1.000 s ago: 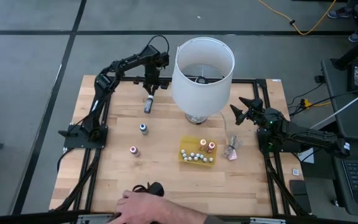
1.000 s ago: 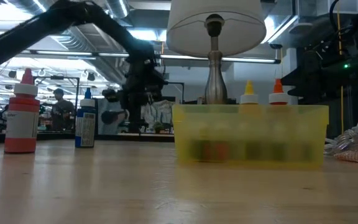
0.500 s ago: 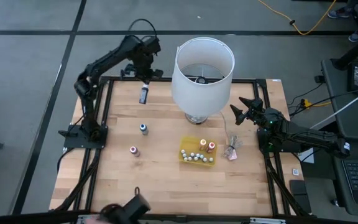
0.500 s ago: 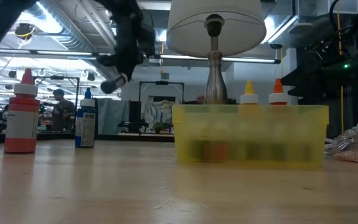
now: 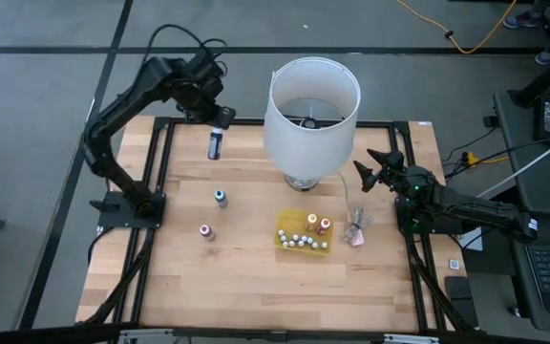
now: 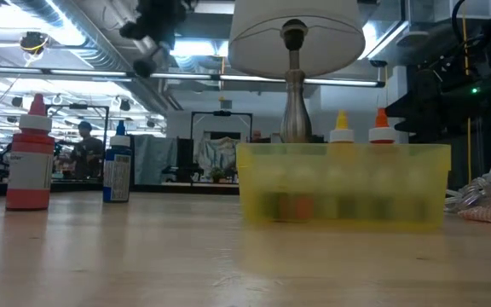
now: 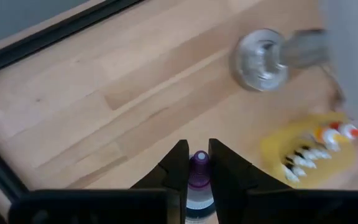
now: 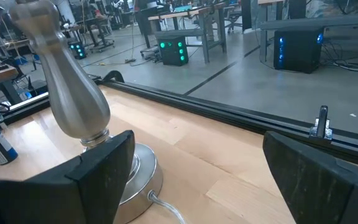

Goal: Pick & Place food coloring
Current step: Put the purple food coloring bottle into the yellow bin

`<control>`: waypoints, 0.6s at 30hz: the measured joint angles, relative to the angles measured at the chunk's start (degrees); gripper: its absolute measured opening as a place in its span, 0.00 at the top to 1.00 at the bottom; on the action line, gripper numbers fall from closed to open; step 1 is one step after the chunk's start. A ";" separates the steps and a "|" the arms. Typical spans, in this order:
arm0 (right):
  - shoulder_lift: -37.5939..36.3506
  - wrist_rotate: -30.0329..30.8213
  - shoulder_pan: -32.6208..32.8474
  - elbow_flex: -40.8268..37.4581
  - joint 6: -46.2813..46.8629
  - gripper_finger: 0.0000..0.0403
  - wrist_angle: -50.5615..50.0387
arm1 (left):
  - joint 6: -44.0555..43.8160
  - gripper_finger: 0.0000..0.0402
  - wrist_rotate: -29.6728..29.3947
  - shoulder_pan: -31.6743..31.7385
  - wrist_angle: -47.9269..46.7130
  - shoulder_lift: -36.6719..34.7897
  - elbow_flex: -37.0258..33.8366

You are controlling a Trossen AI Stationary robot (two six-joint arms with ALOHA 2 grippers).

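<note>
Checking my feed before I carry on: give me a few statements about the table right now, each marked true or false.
1. The left gripper is shut on a purple-capped bottle. True.
2. That bottle is standing on the table. False: it is held up in the air near the far left corner.
3. The right gripper is open and holds nothing. True.
4. The yellow tray is empty. False: several small bottles sit in it.
5. Two bottles stand loose on the wood left of the tray: a blue-capped bottle and a red-capped bottle. True.
</note>
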 joint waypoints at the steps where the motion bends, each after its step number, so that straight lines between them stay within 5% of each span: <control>1: 0.00 0.00 -0.01 -0.01 0.00 0.12 0.00 | 0.02 0.90 0.00 -1.07 0.10 -0.94 0.00; 7: 0.00 0.00 0.00 -0.02 0.00 0.12 -0.01 | 0.66 0.90 -0.32 -10.91 2.13 -5.24 0.04; 18: 0.02 0.00 -0.02 -0.02 0.00 0.12 -0.01 | -3.07 0.91 -9.63 -34.13 7.72 -3.92 0.04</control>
